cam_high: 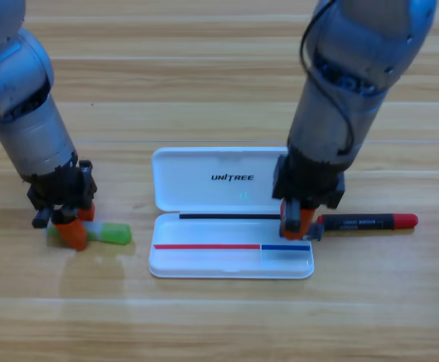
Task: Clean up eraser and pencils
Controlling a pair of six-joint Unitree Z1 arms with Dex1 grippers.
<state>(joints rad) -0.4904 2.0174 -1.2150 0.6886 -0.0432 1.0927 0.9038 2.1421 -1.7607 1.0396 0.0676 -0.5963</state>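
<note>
Left gripper (pixel 72 226): at the table's left, pointing down from a grey arm that enters at the upper left corner. Its orange jaws sit on either side of the green pencil (pixel 106 233) and close onto its left part. The pencil lies flat on the wood, roughly level, well left of the case; the bright green half shows to the right of the jaws, and a green end shows just left of them.

Right gripper (pixel 299 222): at the right end of the white case (pixel 212 181), pointing down from a grey arm that enters at the top right. Its orange jaws are at the left end of the dark pencil (pixel 366 222); they do not clasp it, as they are well above the table.

Dark pencil: black barrel with pale lettering, red tip at the right end; lies flat and level on the table, just right of the case, its left end at the case's right edge under the gripper.

White case: open, lid laid back toward the top with "UNITREE" printed on it, shallow tray toward the bottom.

Wooden table (pixel 219 324): pale planks running left to right.

Eraser: held in the right gripper's jaws, partly showing.
</note>
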